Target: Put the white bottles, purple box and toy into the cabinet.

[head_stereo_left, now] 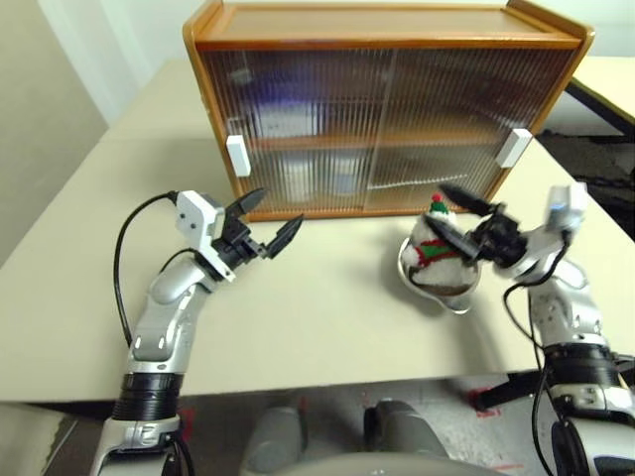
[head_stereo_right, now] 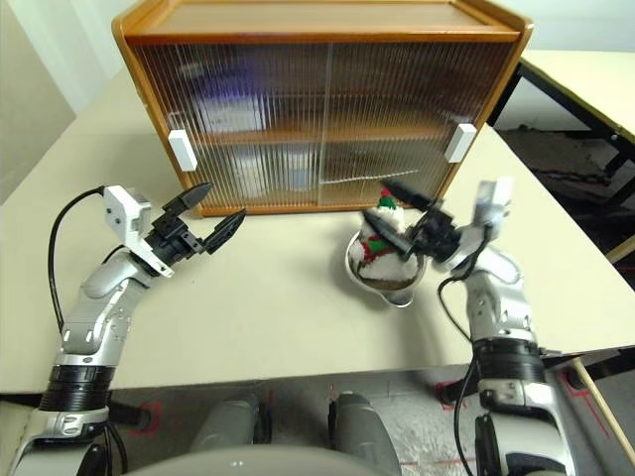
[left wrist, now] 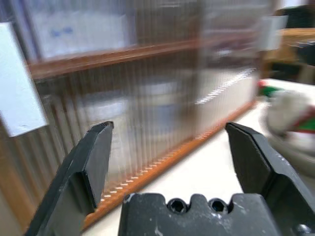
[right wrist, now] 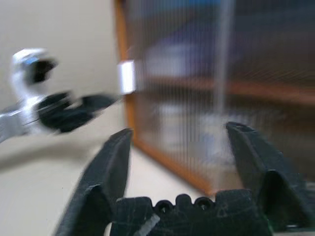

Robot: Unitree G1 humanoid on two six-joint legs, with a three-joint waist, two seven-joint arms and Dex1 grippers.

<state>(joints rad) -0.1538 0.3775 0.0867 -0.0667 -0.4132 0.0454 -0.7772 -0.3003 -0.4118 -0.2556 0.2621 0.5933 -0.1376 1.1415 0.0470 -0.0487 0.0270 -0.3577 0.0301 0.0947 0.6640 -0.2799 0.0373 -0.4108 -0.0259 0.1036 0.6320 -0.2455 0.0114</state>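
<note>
Nearest the camera, the right tool (head_stereo_left: 458, 211) is hovering with its fingers apart just over the toy (head_stereo_left: 435, 246), which is sitting in a metal bowl (head_stereo_left: 451, 295) on the counter (head_stereo_left: 327, 317) right of the cabinet's (head_stereo_left: 387, 109) middle, doors closed. The left tool (head_stereo_left: 266, 220) is gaping empty, well left of the bowl.

Even, bright light is cast from above; soft shadows are thrown on the table (head_stereo_left: 327, 297). Both wrist views are heavily blurred; glare is streaked across the cabinet (head_stereo_left: 387, 109) doors.
</note>
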